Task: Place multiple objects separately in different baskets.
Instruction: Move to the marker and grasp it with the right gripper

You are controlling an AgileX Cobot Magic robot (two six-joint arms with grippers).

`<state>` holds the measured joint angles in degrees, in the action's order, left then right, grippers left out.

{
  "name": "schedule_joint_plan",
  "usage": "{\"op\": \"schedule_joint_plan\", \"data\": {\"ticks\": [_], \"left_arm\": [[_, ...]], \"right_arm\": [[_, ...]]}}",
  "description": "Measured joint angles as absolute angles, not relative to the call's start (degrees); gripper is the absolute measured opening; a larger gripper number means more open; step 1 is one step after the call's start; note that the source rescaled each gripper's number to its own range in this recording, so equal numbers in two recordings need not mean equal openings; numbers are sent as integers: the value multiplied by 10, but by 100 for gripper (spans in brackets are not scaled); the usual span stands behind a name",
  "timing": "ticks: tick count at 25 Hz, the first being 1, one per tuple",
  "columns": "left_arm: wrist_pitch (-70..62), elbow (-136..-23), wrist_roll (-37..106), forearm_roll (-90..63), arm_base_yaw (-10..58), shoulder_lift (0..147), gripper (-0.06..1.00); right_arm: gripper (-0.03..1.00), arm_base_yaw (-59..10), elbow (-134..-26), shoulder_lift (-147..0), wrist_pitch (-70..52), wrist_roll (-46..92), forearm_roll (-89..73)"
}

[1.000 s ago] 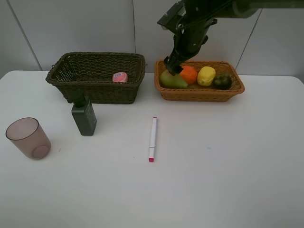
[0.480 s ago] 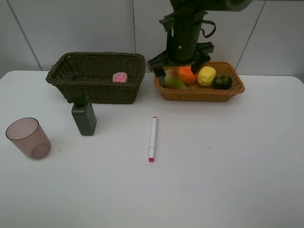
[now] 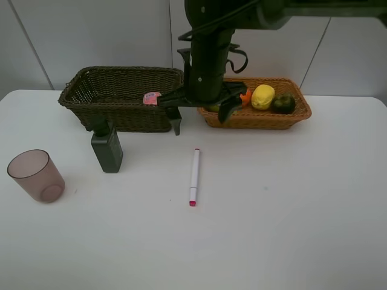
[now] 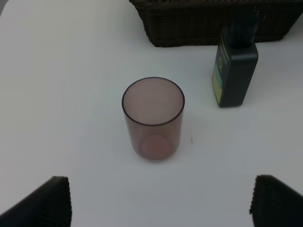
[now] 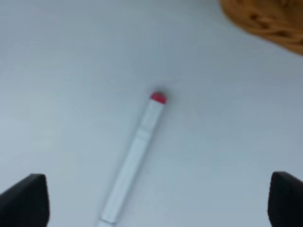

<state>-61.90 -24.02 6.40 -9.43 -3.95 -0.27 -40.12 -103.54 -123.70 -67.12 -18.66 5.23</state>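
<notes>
right gripper (image 3: 200,119) hangs above the white tabletop (image 3: 290,211) with its two black fingers spread wide, gripping and touching nothing; it sits in front of the gap between the two baskets. in the right wrist view the ribbed black fingertips (image 5: 24,198) stand far apart, with the slim white marker with a pink end (image 5: 135,151) lying on the table below them, nearer one fingertip than the other. left gripper (image 4: 159,202) is also spread wide and empty, held back from and slanting toward the translucent mauve plastic cup (image 4: 153,118).

the marker (image 3: 194,176) is a smooth, straight stick lying alone near the middle of the table. the cup (image 3: 36,175) stands upright, round-rimmed and see-through, at the table's left side. a dark green, flat-sided bottle with a black cap (image 3: 107,148) stands upright just in front of the deep, dark olive-brown rectangular wicker basket (image 3: 133,115), whose weave is coarse; the small pink bottle (image 3: 152,98) lies inside it. the shallower light orange-tan wicker basket (image 3: 260,119) holds the dimpled yellow lemon (image 3: 262,96), the glossy dark mangosteen (image 3: 283,103) and the orange (image 3: 244,97), which is partly hidden behind the arm.
</notes>
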Motion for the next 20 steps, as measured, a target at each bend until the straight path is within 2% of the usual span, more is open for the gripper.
{"op": "schedule_joint_plan", "data": {"ticks": [20], "left_arm": [[-619,-240,64,-94,-40,-3,100]], "right_arm": [[96,-408,-1011,-1333,-627,-187,13]]}}
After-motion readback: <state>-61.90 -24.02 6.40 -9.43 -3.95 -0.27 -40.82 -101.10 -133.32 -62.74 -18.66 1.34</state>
